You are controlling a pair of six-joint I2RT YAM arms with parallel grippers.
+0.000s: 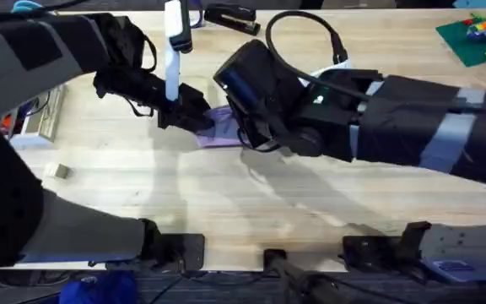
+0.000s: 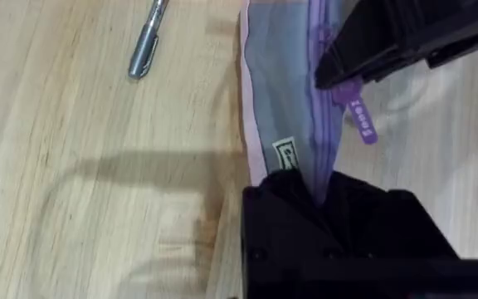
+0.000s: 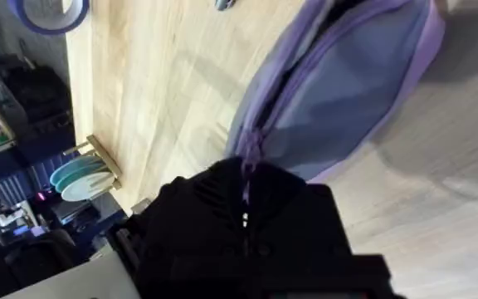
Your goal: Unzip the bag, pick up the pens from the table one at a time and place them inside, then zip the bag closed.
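Observation:
The lavender bag (image 1: 224,131) is held up above the table (image 1: 226,203) at mid-table, between my two grippers. My left gripper (image 2: 318,187) is shut on one end of the bag (image 2: 280,83), pinching the fabric beside the zipper. My right gripper (image 3: 246,178) is shut on the zipper pull close to my left gripper. In the left wrist view the right gripper's finger (image 2: 388,37) sits over the zipper, and a purple pull tab (image 2: 360,118) hangs beside it. A silver-grey pen (image 2: 147,41) lies on the wood next to the bag.
A black stapler (image 1: 230,15) lies at the table's far edge, and a green brick plate (image 1: 477,35) sits at the far right. A tray (image 1: 36,114) and a small block (image 1: 57,171) are on the left. A tape roll (image 3: 52,10) is at the table's far edge.

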